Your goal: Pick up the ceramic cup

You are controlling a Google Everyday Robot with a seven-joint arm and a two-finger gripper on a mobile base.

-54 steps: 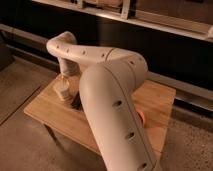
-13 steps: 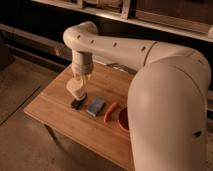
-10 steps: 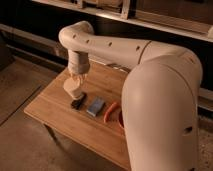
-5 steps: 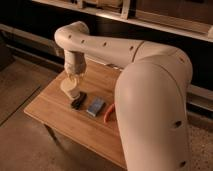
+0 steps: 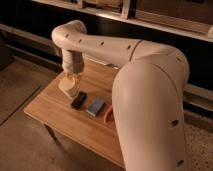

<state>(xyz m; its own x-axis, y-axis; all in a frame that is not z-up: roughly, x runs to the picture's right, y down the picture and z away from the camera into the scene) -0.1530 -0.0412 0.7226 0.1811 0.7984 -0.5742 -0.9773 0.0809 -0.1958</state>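
- Left of centre: the gripper reaches down onto the ceramic cup, its fingers closed on the cup's rim, above the wooden table.
- Centre: a small black object, then a blue-grey block, lie on the table.
- Right of these: a red-orange bowl, mostly hidden behind the arm; contents unseen.

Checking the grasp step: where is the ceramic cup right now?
In the camera view, the ceramic cup sits at the gripper, over the wooden table's left part, just left of a small black object.
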